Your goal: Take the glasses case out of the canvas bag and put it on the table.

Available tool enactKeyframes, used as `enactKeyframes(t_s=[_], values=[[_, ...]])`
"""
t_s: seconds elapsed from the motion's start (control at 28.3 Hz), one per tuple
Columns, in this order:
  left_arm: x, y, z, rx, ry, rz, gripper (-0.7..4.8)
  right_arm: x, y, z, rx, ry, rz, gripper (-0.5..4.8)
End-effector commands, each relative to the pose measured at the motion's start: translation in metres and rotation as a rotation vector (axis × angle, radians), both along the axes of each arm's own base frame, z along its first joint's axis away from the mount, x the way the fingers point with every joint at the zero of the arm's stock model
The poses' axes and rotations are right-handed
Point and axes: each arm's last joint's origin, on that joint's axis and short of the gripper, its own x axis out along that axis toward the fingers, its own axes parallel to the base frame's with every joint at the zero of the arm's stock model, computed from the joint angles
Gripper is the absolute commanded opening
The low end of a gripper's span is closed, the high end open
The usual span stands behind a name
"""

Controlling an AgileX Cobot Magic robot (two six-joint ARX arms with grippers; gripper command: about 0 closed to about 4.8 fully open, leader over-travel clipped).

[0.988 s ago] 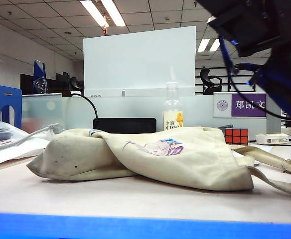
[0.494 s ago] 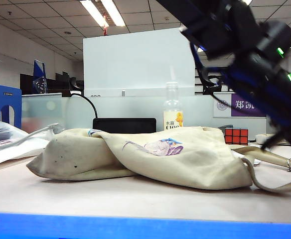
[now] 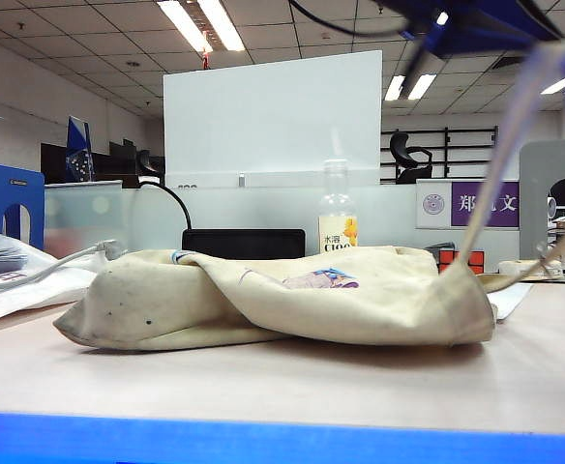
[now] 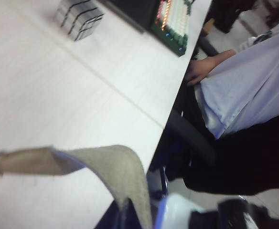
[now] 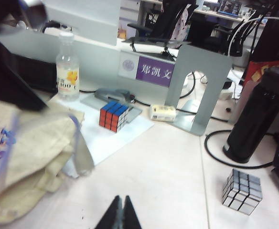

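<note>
The cream canvas bag point(image 3: 263, 300) lies slumped across the table point(image 3: 312, 387); it also shows in the right wrist view point(image 5: 29, 143). One long strap point(image 3: 495, 193) rises taut from the bag's right end to the top right, its metal ring point(image 3: 550, 253) hanging low. My left gripper point(image 4: 125, 214) is shut on that strap point(image 4: 106, 167), high above the table's edge. My right gripper point(image 5: 123, 202) is shut and empty, hovering over bare table right of the bag. The glasses case is hidden.
A clear bottle point(image 3: 336, 217) and a red Rubik's cube point(image 5: 113, 116) on a white sheet stand behind the bag. A silver cube point(image 5: 242, 191), a black flask point(image 5: 259, 119) and a grey bookend point(image 5: 201, 81) stand right. A seated person point(image 4: 244, 81) is past the table's edge, and a keyboard lies just inside it.
The left arm has swung up to the top right of the exterior view, pulling the strap from lying on the table to taut and raised. The bag's right end has bunched up.
</note>
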Motion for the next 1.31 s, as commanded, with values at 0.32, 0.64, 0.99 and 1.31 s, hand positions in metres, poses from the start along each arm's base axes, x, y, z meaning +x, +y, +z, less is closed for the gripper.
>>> enactKeyframes(t_s=[0.32,0.64,0.99,1.31], values=[[-0.053,0.057,0.066,0.101,-0.013,-0.01,-0.06,0.039,0.014,-0.014,-0.005,0.076,0.122,-0.05],[-0.092,0.101,0.116,0.045,-0.063,-0.006,-0.06,0.081,0.025,-0.009,0.032,0.128,0.13,-0.05],[-0.111,0.099,0.102,0.169,-0.01,-0.039,-0.06,0.15,0.049,-0.022,0.127,0.273,0.309,-0.05],[-0.119,0.088,0.107,0.145,-0.134,0.017,-0.06,0.194,0.067,-0.061,0.23,0.572,0.505,-0.05]])
